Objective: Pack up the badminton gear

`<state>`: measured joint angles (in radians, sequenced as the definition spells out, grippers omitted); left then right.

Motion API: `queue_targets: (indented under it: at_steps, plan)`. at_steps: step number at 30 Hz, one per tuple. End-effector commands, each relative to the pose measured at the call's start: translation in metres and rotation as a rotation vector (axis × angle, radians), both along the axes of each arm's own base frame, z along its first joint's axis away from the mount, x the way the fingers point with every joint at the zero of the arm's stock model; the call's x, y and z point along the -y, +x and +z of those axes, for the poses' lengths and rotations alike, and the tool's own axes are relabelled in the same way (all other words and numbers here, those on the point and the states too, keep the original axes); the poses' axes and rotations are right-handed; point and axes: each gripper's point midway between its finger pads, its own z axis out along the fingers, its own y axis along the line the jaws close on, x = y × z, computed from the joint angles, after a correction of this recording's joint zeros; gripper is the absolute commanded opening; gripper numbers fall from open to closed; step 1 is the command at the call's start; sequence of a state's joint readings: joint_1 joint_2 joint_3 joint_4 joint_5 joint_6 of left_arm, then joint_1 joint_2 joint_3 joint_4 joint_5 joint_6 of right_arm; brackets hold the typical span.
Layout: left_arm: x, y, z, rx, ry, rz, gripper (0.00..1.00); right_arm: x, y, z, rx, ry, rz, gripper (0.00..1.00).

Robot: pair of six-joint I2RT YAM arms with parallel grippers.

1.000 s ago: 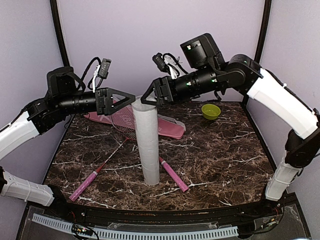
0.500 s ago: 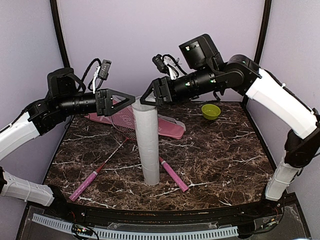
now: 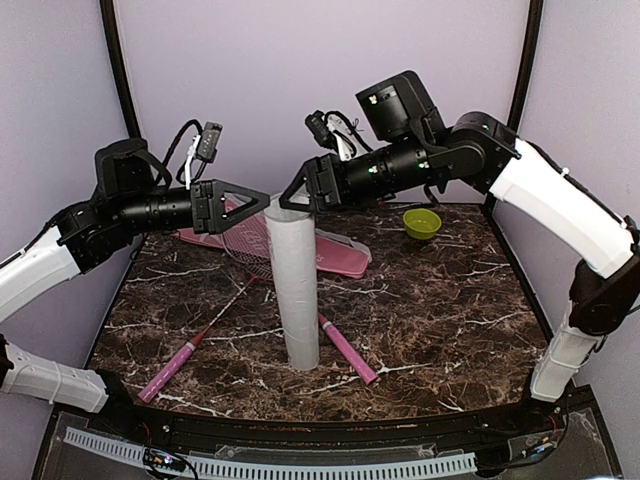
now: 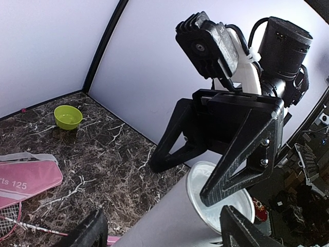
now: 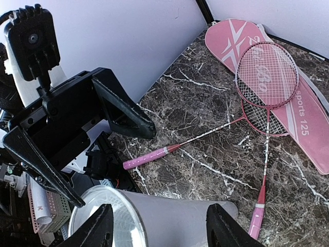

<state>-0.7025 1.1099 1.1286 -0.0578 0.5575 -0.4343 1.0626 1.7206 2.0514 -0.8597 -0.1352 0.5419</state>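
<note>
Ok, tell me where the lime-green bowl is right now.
In the top view the lime-green bowl sits at the far right of the table, close to the back wall, just right of the pink racket cover.

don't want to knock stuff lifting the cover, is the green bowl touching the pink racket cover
Apart. The top view shows bare table between the green bowl and the pink racket cover; the left wrist view shows the same gap.

The table [image 3: 430, 300] is viewed from above, behind its near edge. From close above the tall white tube [image 3: 296, 290], shared by all views, the left wrist view is faced toward the right gripper [image 4: 180, 181], and the right wrist view toward the left gripper [image 5: 113, 164].
</note>
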Motion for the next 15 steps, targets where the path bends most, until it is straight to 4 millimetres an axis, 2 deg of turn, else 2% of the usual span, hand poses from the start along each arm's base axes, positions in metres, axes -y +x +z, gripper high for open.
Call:
queue_targets:
  at_steps: [1,11,15]
  plan:
    - [0.001,-0.003,-0.065,-0.162,0.153,-0.025,0.76,0.012,-0.002,-0.068,-0.092,-0.220,-0.025,0.61]
    - [0.006,0.009,-0.004,-0.039,0.063,0.005,0.77,0.001,-0.002,-0.033,-0.053,-0.110,0.000,0.61]
    - [0.004,0.012,0.008,-0.008,0.051,0.023,0.78,0.001,-0.002,-0.023,-0.040,-0.083,0.001,0.61]
